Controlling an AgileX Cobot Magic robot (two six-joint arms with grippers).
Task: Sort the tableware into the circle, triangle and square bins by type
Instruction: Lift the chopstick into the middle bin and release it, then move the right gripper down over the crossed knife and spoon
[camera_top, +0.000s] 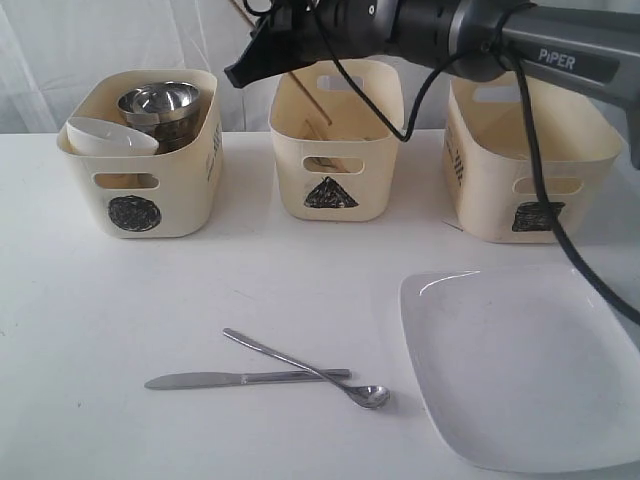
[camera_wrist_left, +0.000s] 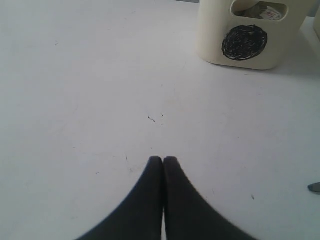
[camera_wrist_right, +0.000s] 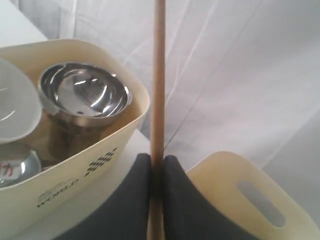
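Observation:
My right gripper (camera_top: 238, 72) (camera_wrist_right: 157, 157) hangs high between the circle bin (camera_top: 140, 170) (camera_wrist_right: 100, 150) and the triangle bin (camera_top: 335, 150) (camera_wrist_right: 250, 200). It is shut on a wooden chopstick (camera_wrist_right: 158, 75), whose upper end shows above the fingers (camera_top: 240, 10). The circle bin holds nested steel bowls (camera_top: 160, 100) (camera_wrist_right: 85, 92) and a white bowl (camera_top: 110, 137) (camera_wrist_right: 15, 107). A steel knife (camera_top: 230, 380) and spoon (camera_top: 310, 368) lie crossed on the table. The white plate (camera_top: 530, 370) lies at the front right. My left gripper (camera_wrist_left: 163, 159) is shut and empty over bare table.
The square bin (camera_top: 520, 170) stands at the back right under the right arm, whose black cable (camera_top: 545, 200) hangs down in front of it. A white curtain (camera_wrist_right: 240, 75) backs the table. The circle bin (camera_wrist_left: 245, 35) shows ahead of the left gripper.

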